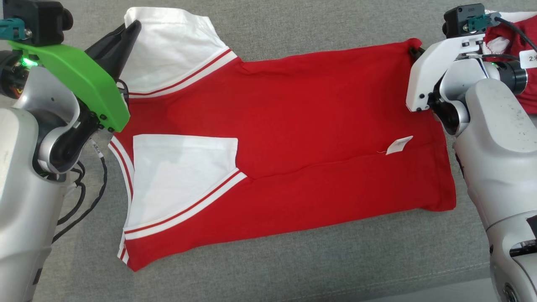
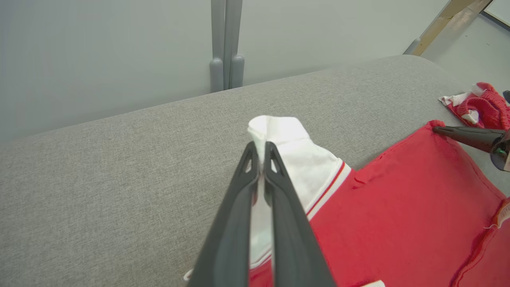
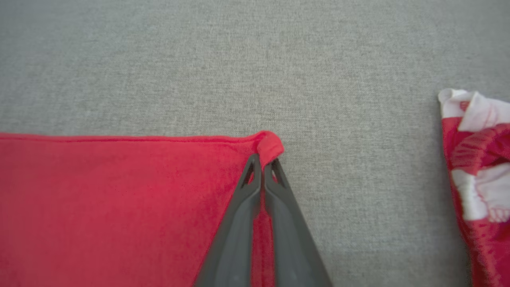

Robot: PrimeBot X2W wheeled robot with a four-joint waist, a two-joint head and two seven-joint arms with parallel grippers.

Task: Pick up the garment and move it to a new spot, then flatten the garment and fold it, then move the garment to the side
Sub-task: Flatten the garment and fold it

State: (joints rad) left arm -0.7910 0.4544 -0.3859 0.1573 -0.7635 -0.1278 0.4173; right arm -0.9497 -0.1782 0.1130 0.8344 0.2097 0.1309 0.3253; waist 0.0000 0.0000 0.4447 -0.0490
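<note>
The garment (image 1: pixel 293 126) is a red shirt with white sleeves and red-striped trim, spread on the grey cushion. My left gripper (image 1: pixel 135 26) is shut on the far white sleeve (image 2: pixel 287 143); white cloth is pinched between its fingers (image 2: pixel 275 159). My right gripper (image 3: pixel 263 159) is shut on the red far hem corner (image 3: pixel 270 144), seen at the shirt's right end (image 1: pixel 413 44) in the head view. The near sleeve (image 1: pixel 180 176) is folded over the red body. A white tag (image 1: pixel 398 144) lies near the hem.
A second red and white crumpled cloth (image 1: pixel 516 37) lies at the far right, close to my right wrist (image 3: pixel 478 167). The grey cushion (image 1: pixel 272 268) extends around the shirt, and its back edge (image 2: pixel 119 115) meets a pale wall with a grey post (image 2: pixel 226 44).
</note>
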